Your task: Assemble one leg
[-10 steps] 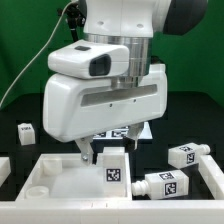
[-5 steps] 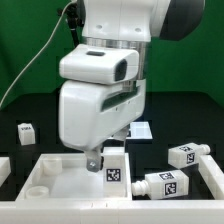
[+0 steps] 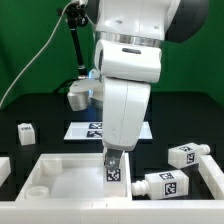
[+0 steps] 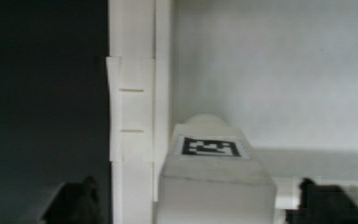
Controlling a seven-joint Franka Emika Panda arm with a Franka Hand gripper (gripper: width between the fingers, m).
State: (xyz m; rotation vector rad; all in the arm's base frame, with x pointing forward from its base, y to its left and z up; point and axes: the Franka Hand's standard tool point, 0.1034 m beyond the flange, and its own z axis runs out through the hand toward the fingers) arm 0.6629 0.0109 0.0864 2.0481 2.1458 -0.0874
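Observation:
A white leg with a black-and-white tag stands upright inside the large white tray-like tabletop, near its right wall. My gripper hangs straight over this leg and hides its top in the exterior view. In the wrist view the leg sits between my two dark fingers, with a gap on each side. The gripper is open and holds nothing. The tabletop's wall runs beside the leg.
Two more tagged legs lie at the exterior view's right, one by the tabletop's corner, one behind it. A small white tagged cube sits at the left. The marker board lies behind my arm.
The arm's wrist has turned and the gripper has stayed directly over the standing leg. The leg and the other parts have not moved.

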